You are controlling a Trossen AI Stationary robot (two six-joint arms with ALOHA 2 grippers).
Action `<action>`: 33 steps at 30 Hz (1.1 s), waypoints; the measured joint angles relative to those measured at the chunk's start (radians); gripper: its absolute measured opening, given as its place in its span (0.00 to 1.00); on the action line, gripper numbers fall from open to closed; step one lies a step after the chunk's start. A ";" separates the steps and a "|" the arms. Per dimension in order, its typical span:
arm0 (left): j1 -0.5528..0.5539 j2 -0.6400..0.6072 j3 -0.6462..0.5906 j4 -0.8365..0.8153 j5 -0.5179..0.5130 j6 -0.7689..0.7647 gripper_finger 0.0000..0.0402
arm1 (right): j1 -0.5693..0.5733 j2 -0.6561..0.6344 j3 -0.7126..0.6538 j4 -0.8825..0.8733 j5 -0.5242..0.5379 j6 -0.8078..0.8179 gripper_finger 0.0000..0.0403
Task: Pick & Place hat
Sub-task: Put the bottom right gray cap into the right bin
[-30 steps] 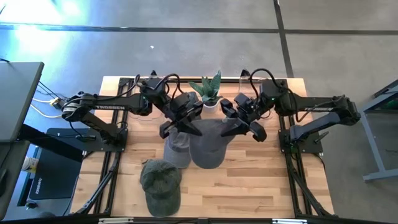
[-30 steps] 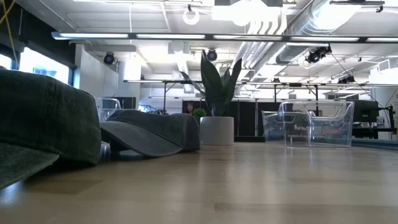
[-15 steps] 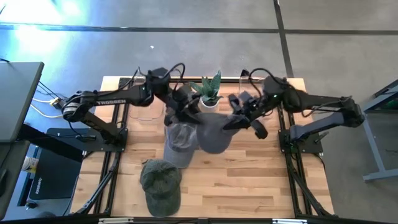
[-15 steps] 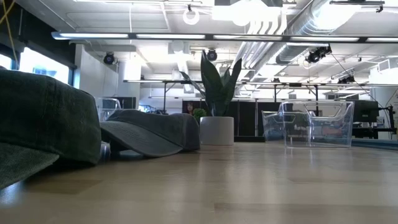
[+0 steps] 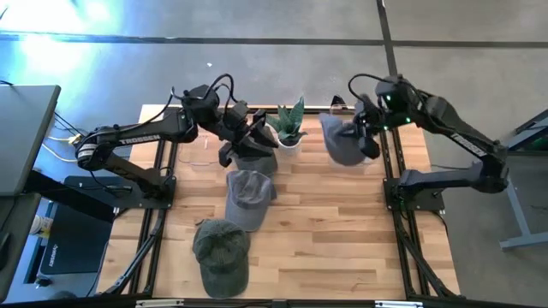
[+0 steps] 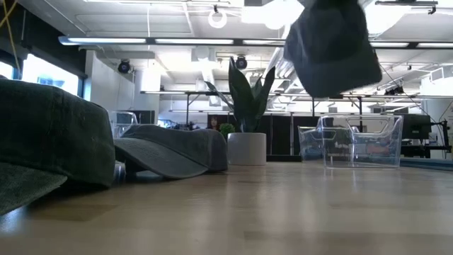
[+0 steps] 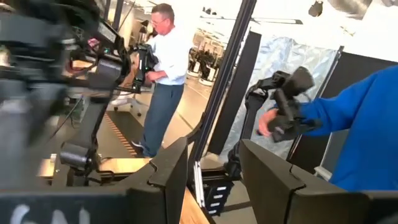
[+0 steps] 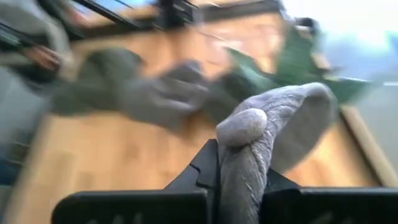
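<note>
Hat [image 5: 342, 141] hangs lifted at the counter's [image 5: 342, 222] 1 o'clock, right fingers [image 8: 214, 168] clamped on it; carrying step, next needs placement; left fingers [image 7: 174, 168] apart

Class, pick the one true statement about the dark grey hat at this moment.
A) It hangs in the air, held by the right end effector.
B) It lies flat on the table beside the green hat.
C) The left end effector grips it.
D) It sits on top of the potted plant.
A: the dark grey hat hangs off the table, pinched in the right end effector.
</note>
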 joint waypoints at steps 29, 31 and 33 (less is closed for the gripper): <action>-0.101 -0.007 0.000 -0.058 -0.132 0.023 0.36 | -0.505 0.163 -0.350 0.233 -0.130 -0.633 0.07; -0.101 -0.007 0.000 -0.058 -0.133 0.022 0.36 | -0.504 0.163 -0.354 0.230 -0.110 -0.637 0.08; -0.101 -0.007 0.000 -0.058 -0.146 0.022 0.36 | -0.504 0.163 -0.354 0.225 -0.089 -0.627 0.11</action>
